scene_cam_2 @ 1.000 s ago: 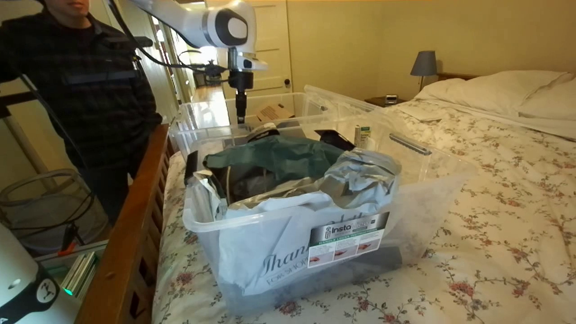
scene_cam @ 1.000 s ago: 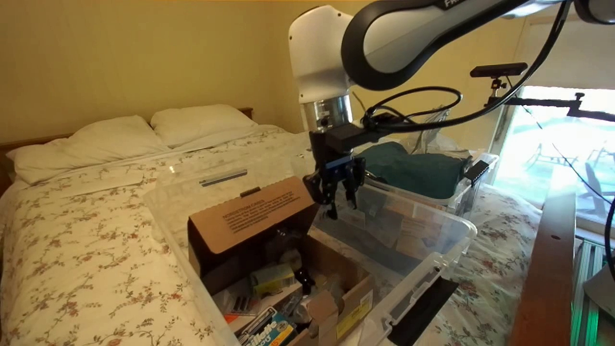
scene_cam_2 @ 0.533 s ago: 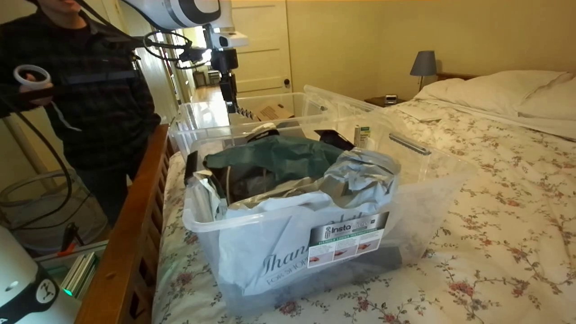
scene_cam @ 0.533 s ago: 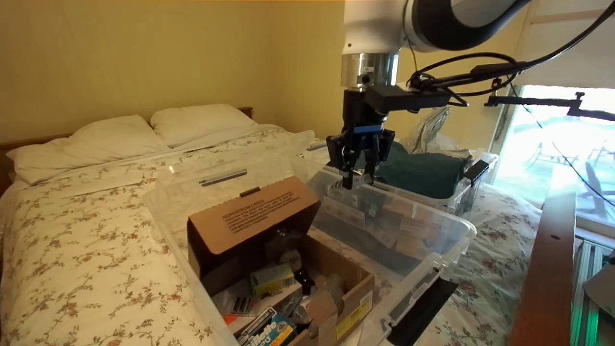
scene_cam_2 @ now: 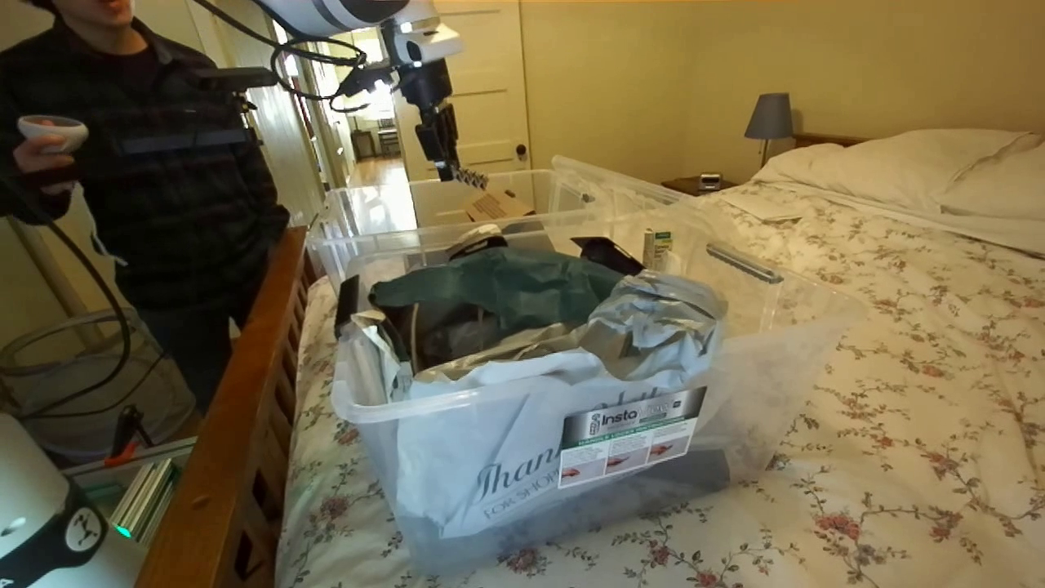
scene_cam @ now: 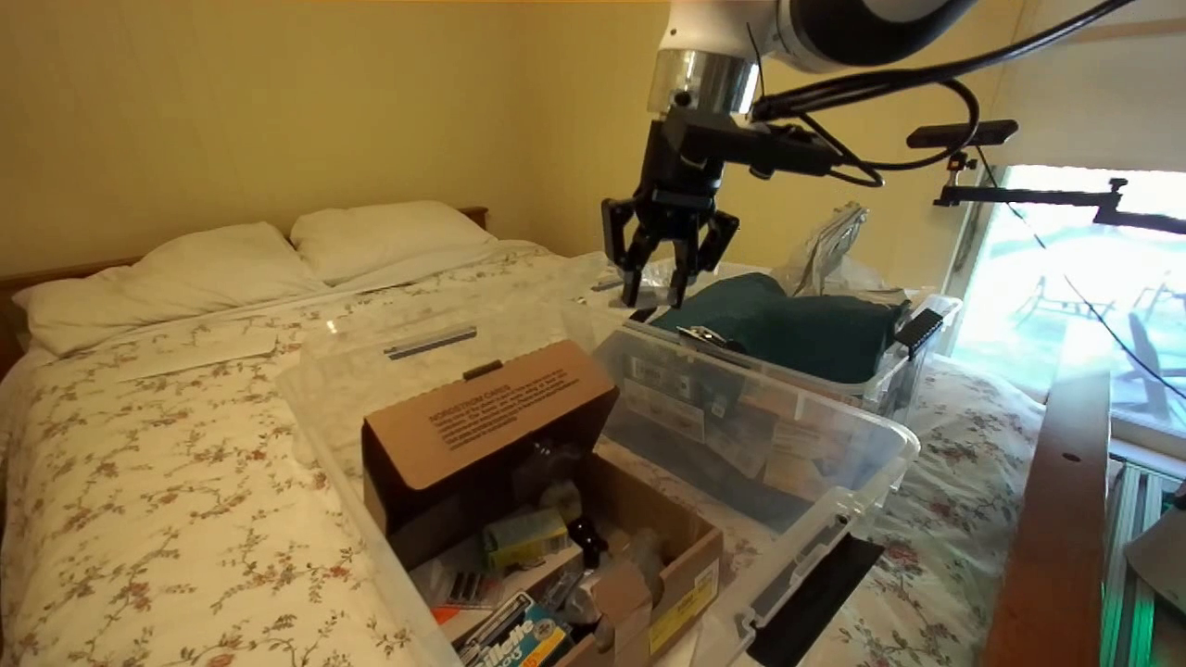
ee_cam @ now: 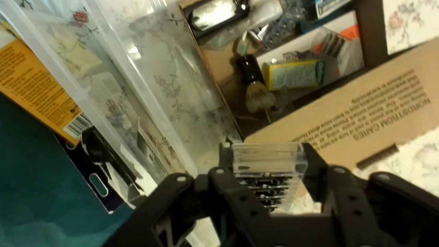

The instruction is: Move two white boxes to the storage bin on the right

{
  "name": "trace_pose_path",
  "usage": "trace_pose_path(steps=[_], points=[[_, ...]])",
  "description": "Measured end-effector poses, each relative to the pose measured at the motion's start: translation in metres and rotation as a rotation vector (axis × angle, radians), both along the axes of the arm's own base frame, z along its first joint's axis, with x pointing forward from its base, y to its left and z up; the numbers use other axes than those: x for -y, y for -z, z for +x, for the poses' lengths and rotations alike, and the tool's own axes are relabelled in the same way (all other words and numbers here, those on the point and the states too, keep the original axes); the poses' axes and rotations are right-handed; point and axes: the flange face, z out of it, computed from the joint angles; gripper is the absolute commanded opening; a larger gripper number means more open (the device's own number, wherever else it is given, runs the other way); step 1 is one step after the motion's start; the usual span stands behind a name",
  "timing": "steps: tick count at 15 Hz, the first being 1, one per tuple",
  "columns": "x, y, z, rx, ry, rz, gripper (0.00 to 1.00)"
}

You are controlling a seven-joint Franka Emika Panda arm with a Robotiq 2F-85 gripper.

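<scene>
Shiny and dull
Smooth, see-through plastic for bins (scene_cam_2: 392,411) and little case (ee_cam: 269,154); dull cardboard for the box (scene_cam: 496,417); cloth for the bedspread (scene_cam: 204,463); wood for the rail (scene_cam: 1056,519); shiny metal on the wrist (scene_cam: 701,83).

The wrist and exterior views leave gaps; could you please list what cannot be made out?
Person: eyes cut off by the top edge in an exterior view.
Gillette box: lower end cut off by the bottom edge in an exterior view.
Bin: anything under its green material is hidden by it, wrist view.
Orange box: small print too blurred, wrist view.
</scene>
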Motion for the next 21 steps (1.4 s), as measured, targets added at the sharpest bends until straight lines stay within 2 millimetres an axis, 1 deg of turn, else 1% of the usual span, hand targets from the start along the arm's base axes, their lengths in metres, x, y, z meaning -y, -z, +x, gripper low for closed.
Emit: trace_pose_path(steps=[2,5,8,10,12,13,18,19,20,21], points=[[0.015,-0.021,0.016,0.056,0.082,0.004,0.25],[0.054,-0.04,0.047,0.124,0.215,-0.008,0.25],[0.094,-0.048,0.073,0.18,0.347,-0.039,0.25],[0.119,-0.045,0.09,0.217,0.428,-0.08,0.25],[0.139,-0.031,0.107,0.24,0.497,-0.136,0.25],[0.145,-0.02,0.114,0.234,0.52,-0.164,0.25],[0.175,0.05,0.148,0.099,0.624,-0.301,0.25],[0.182,0.063,0.152,0.073,0.641,-0.326,0.75],[0.189,0.076,0.157,0.043,0.658,-0.346,0.76],[0.195,0.088,0.159,0.009,0.67,-0.364,0.82]])
